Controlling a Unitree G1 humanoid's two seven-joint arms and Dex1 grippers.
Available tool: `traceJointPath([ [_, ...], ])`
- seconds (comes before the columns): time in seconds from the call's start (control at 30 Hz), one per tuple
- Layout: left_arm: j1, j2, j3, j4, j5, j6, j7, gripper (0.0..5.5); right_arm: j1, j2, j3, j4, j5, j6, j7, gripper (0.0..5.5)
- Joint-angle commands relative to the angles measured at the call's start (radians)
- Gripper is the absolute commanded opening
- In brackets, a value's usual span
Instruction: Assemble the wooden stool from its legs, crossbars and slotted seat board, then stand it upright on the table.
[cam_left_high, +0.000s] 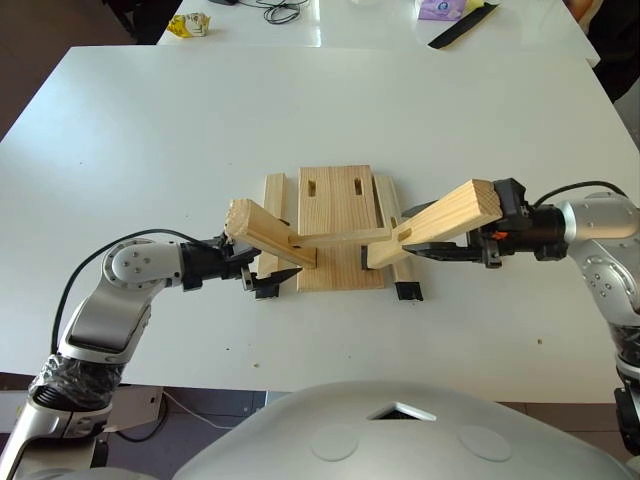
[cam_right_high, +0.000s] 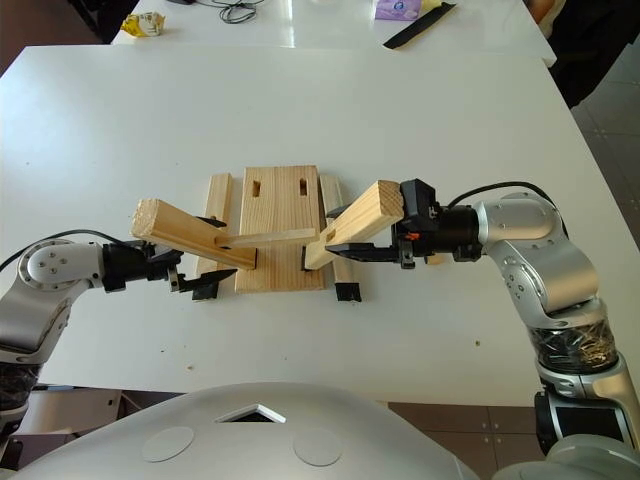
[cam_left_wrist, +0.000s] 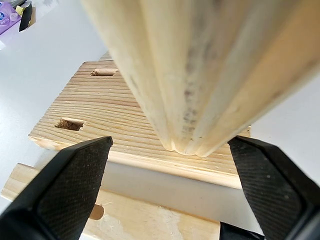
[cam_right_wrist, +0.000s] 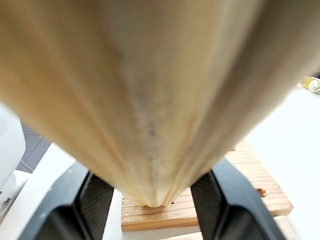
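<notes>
Stool (cam_left_high: 300, 245) is in parts, none of it upright yet. The seat board (cam_left_high: 335, 215) lies flat on the table (cam_left_high: 150, 130), slots (cam_left_high: 312, 187) facing up. I judge that's so the leg ends can drop in from above.

Above the board's near half I hold a half-frame: left leg (cam_left_high: 268, 235), crossbar (cam_left_high: 340, 238), right leg (cam_left_high: 440, 220). The crossbar bridges the two legs over the board's middle. Both legs tilt, with inner ends low by the board's near corners and outer ends raised out past its left and right edges.

One arm per leg looks deliberate, since it lets me squeeze inward and seat the crossbar joints. I can't tell whether they're fully home.

Right gripper (cam_right_wrist: 150, 192), off the board's right side, is clamped on the right leg, fingers (cam_right_wrist: 97, 200) tight against both flanks.

Left gripper (cam_left_wrist: 170, 145), off the board's near-left corner, has the left leg running through it. I can't tell whether it's clamped or only cradling.

Spares: one loose stick (cam_left_high: 274, 200) lies flat just beside the board's left edge, and another loose stick (cam_left_high: 386, 198) lies just beside its right edge. They're parked close, likely for the second frame.

Risks as I see them:
- The tilt could rack the joints, so I'd level both legs before pressing.
- The frame sits over the board's near half with the leg ends already in the slots there, so it doesn't have to shift.
</notes>
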Motion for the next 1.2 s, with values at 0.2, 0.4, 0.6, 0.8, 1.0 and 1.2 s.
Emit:
traceJointPath([
  [0.2,0.0,0.003,-0.013,-0.013,0.007,0.014,0.004,4.28,-0.024,-0.012,0.051,0.043,-0.104,-0.071,0.026,2.03],
  [0.4,-0.002,0.0,-0.021,-0.012,0.012,0.012,0.005,4.28,-0.039,-0.02,0.075,0.044,-0.106,-0.07,0.047,2.03],
  [0.6,-0.013,-0.006,-0.037,-0.01,0.022,0.008,0.007,4.28,-0.11,-0.009,0.108,0.086,-0.109,-0.049,0.052,2.03],
  [0.8,-0.018,-0.003,-0.049,-0.005,0.028,-0.002,0.003,4.28,-0.172,0.009,0.141,0.116,-0.119,-0.034,0.058,2.03],
  [1.0,-0.031,-0.003,-0.058,-0.002,0.031,-0.004,-0.001,4.28,-0.204,0.027,0.181,0.105,-0.133,-0.016,0.068,2.03],
  [1.2,-0.046,-0.006,-0.067,0.003,0.039,-0.01,-0.013,4.28,-0.226,0.041,0.234,0.096,-0.164,0.0,0.063,2.03],
])
